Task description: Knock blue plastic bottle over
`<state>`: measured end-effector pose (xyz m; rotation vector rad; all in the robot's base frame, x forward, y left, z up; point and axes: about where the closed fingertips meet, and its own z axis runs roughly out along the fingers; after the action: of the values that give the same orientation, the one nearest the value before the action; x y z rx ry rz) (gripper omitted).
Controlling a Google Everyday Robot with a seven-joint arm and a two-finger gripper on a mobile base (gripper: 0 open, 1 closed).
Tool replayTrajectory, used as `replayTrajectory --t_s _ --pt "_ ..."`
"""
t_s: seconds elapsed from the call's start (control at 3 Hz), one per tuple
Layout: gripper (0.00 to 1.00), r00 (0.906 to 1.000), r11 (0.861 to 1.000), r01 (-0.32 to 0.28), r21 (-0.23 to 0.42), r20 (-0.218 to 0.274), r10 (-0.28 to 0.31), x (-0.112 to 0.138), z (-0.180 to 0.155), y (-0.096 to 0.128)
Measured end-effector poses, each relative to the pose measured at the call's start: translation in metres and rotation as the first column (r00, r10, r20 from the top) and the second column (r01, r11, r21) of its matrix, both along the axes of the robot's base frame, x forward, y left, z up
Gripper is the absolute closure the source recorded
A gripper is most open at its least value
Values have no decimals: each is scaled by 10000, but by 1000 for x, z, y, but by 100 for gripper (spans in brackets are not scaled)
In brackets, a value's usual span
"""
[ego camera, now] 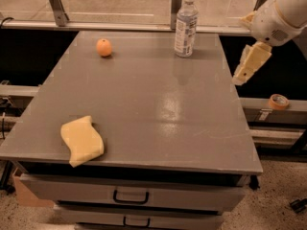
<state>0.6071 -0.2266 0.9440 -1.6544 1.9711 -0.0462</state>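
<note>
Bottle: upright, far end of surface. My tool: beyond right edge, grip open. I'd strike bottle high, sideways.

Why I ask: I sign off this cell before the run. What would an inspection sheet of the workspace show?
Surface: grey table, with glare near the middle.
Job's things: blue plastic bottle upright at the far edge, cap on.
Clutter: orange ball far left; yellow sponge at the front-left edge.
Grippers: end effector off the table's right side, apart from the bottle.
Cables: black one at the left edge.
Surroundings: drawers under the table; tape roll on the right.
</note>
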Motion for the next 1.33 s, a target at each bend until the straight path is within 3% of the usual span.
replayTrajectory --t_s 0.33,0.67,1.0,1.33 --pt "0 9977 9924 -116 1225 680 33 67 -11 5" --pt "0 9952 9677 -118 2519 966 -130 116 -18 17" --pt "0 9952 9272 280 3735 764 -609 149 -20 30" --pt "0 9973 8772 399 4784 353 -646 166 -19 57"
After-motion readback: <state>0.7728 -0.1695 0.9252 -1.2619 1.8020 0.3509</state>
